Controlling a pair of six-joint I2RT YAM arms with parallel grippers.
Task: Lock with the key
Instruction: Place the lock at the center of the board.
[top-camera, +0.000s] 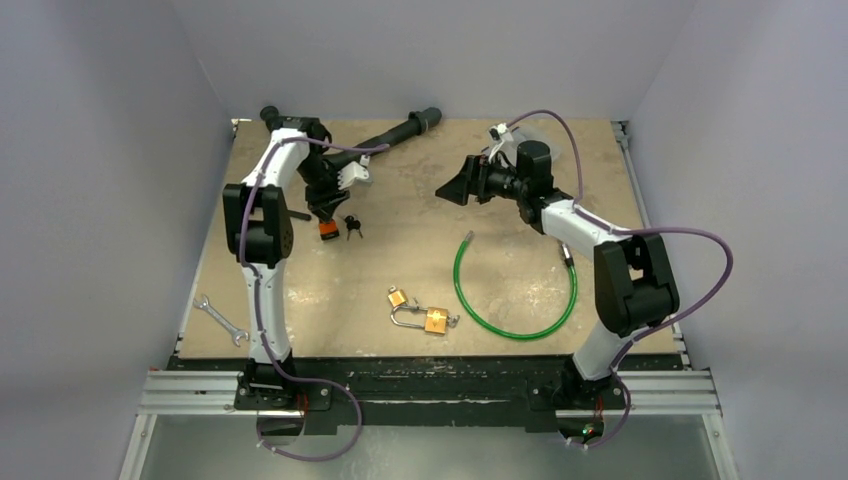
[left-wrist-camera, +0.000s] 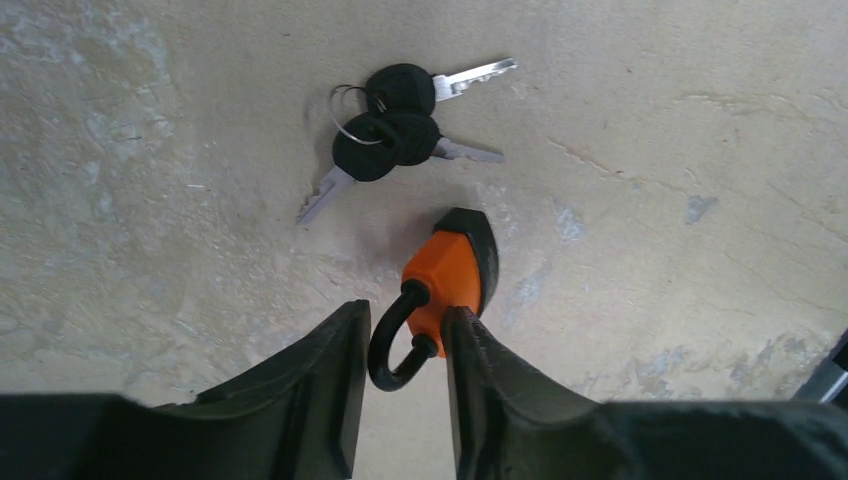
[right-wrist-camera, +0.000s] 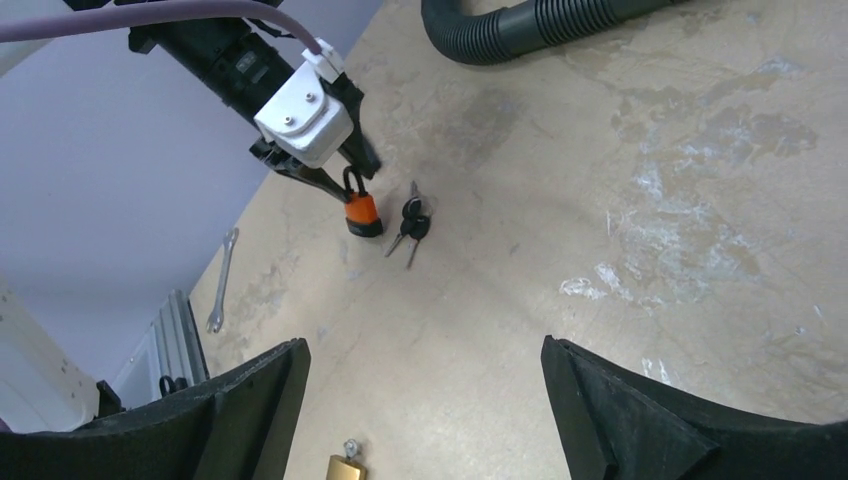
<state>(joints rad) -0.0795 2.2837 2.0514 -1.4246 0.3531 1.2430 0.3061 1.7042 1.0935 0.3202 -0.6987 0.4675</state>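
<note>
1. My left claw is nearly closed, its fingers pinching the black shackle of the orange padlock.
2. The padlock's body points away from my fingers, down toward the table, in its far left part.
3. The bunch of black-headed keys lies flat just beside the padlock, apart from it.
4. My right claw is spread wide above the table, holding nothing.

Top external view: high above the near edge, facing down over the whole tabletop. Left wrist view: close to the surface in the far-left quarter, facing down. Right wrist view: raised, farther off, facing the left edge. All three share the orange padlock and key bunch.
</note>
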